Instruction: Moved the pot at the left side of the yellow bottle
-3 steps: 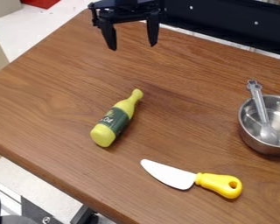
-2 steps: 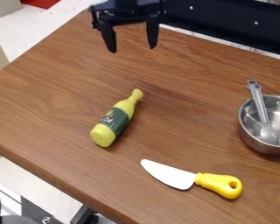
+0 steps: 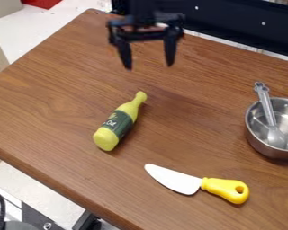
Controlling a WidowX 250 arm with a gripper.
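Empty gripper (image 3: 149, 67) with fingers apart, above and beyond the bottle (image 3: 120, 121), pot (image 3: 272, 128) to the right of the bottle, spoon (image 3: 268, 112) inside it, knife (image 3: 197, 183) nearer the camera than the bottle.

Lit brightly and fairly evenly over the table (image 3: 50, 99), close to white on the floor (image 3: 59, 17). Softly shadowed to the right of the bottle (image 3: 122, 120), with a darker edge tight against it. Glinting on the pot (image 3: 265, 146) and spoon (image 3: 267, 105). Blurred at the gripper (image 3: 149, 66)
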